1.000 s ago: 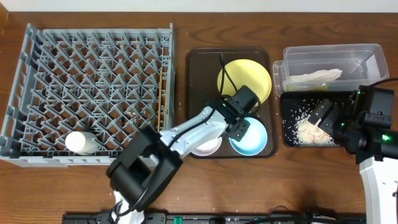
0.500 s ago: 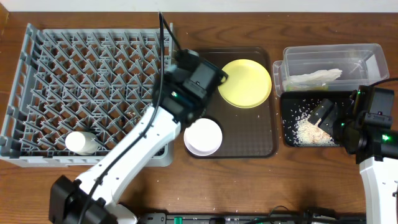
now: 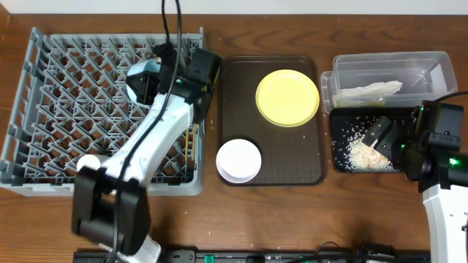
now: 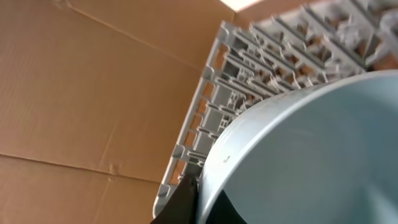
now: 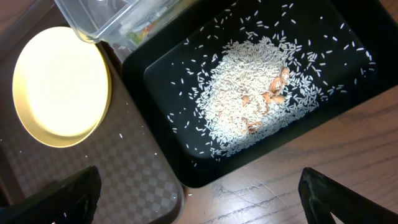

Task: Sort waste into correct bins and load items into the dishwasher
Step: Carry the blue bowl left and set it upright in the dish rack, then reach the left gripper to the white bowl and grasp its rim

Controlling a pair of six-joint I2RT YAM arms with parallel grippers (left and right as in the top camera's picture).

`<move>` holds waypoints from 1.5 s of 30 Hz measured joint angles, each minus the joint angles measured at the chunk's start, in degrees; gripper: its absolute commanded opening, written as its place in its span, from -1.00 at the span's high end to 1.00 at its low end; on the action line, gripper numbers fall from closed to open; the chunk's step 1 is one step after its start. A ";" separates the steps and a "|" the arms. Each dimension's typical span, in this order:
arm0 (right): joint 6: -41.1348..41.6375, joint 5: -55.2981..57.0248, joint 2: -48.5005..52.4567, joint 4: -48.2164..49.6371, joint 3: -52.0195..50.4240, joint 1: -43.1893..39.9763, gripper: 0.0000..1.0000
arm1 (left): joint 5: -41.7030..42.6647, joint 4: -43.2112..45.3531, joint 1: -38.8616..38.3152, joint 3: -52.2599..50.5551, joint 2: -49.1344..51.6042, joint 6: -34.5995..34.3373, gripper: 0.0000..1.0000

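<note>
Blue bowl (image 3: 137, 85), moved off the brown tray (image 3: 292, 169) to over the rack (image 3: 44, 88), far side, held tilted by left gripper (image 3: 152, 77) clamped on its rim; light, rigid, slick, chippable, so grip the rim; right gripper (image 5: 199, 196) wide open, empty, over the black tray (image 3: 338, 157).

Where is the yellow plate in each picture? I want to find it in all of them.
Overhead: the yellow plate sits at the top of the brown tray, right of the middle.
Left wrist: not in it; only the blue bowl and the rack show.
Right wrist: the plate is at the left edge, upper half.
Landmark: the brown tray under the plate, in both those views.
</note>
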 measured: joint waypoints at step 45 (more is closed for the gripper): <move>0.00 0.02 0.00 0.00 0.00 0.00 -0.99 | 33.03 -12.39 -19.67 -1.31 -3.39 -7.89 0.84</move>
